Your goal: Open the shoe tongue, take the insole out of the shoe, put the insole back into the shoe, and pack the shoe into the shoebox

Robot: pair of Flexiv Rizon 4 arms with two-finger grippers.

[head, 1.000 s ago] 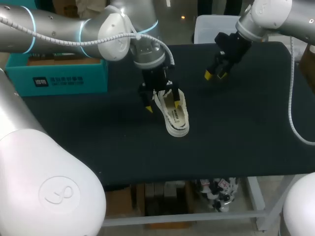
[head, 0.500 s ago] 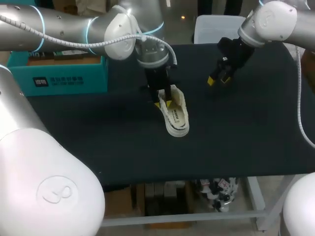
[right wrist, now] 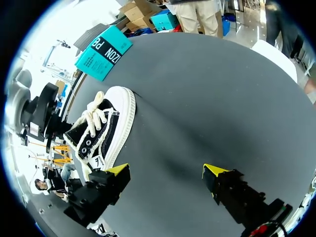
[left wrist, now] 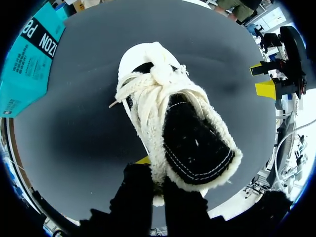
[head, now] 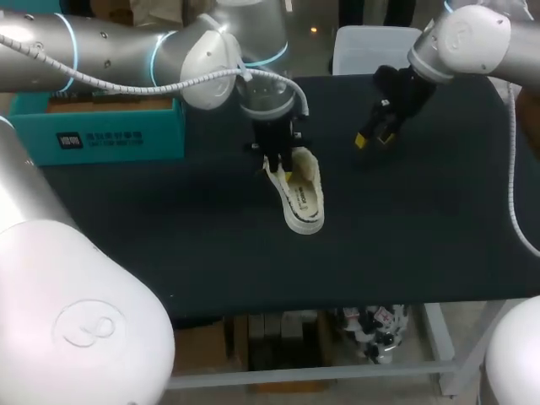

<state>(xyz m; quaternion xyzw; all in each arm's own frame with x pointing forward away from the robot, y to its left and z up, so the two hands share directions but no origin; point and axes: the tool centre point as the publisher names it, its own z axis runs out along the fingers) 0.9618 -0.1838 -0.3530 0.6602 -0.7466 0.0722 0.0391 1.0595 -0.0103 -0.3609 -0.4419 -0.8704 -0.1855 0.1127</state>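
On the black counter [head: 169, 253], the left tool [head: 280, 172] pinches the shoe [head: 302, 202] by its fleece, the right tool [head: 373, 135] gapes empty, and the teal shoebox [head: 110, 135] sits at the far-left corner.

Black matt canvas shoe [head: 299, 196]; fleecy white lining [left wrist: 154, 140], rough; smooth white rubber sole [right wrist: 126, 111]; woven laces [left wrist: 140, 86]. Table [head: 405, 228] under shoe: matt black cloth. Shoebox [head: 110, 135] apart from shoe: smooth teal card

Setting: robotics lab, bench trial. Evidence: two silver-white industrial robot arms, the left arm [head: 101, 51] and the right arm [head: 472, 38], both cabled, extend over a black-covered table [head: 169, 245] on a metal frame. One shoe [head: 302, 198] lies at table centre, with a teal shoebox [head: 110, 135] at 10 o'clock.
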